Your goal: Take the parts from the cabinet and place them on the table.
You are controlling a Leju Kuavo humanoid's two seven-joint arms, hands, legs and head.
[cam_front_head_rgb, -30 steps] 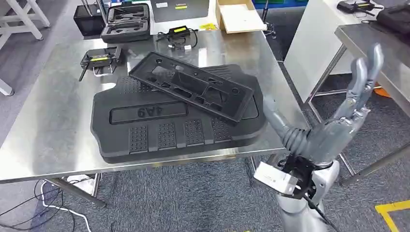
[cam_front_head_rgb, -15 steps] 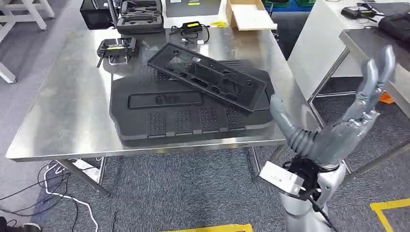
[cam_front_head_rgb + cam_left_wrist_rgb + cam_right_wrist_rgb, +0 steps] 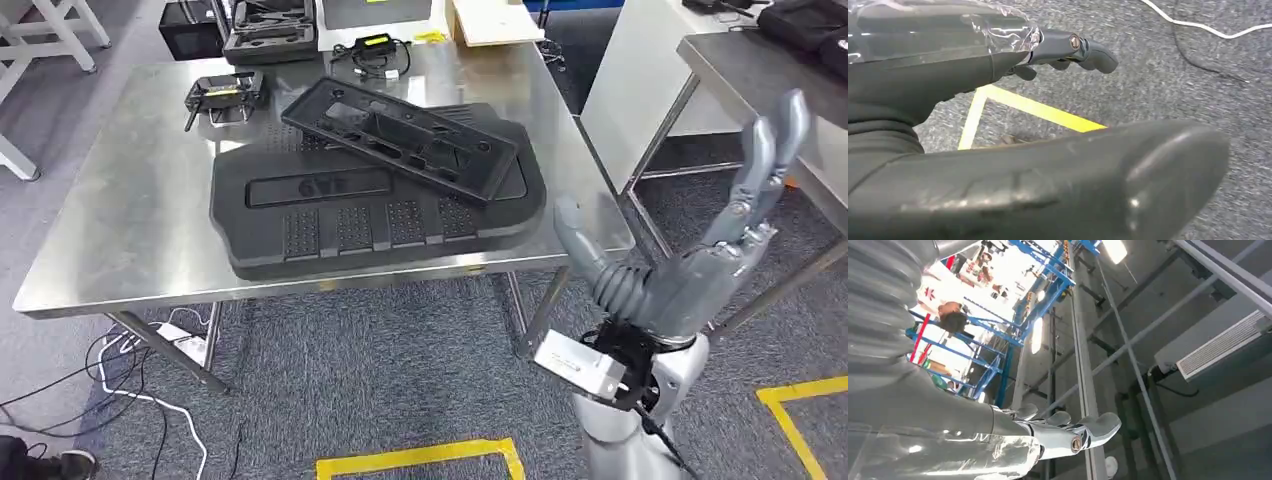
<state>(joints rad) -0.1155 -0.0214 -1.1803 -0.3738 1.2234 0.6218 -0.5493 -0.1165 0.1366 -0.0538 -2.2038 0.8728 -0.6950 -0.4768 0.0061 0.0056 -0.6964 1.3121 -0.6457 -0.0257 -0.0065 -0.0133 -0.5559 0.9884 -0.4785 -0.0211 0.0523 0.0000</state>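
Steel worktop (image 3: 120, 215) holds stacked parts (image 3: 375, 200); right robot hand (image 3: 700, 270) empty, fingers spread, could clip near-right worktop corner.

Right hand (image 3: 690, 275) raised, fingers spread

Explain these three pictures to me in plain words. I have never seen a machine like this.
This is a humanoid robot with two arms, each ending in a hand. The wide picture is its own view from high on its body. Its right hand is raised beside a steel table, fingers spread, holding nothing. On the table lies a large black moulded panel, with a narrower black frame resting tilted on top. Behind them sit a small black device and an open tool case.

The other two pictures come from cameras at the wrists. The left hand hangs over grey carpet; the right wrist view looks up at the ceiling.
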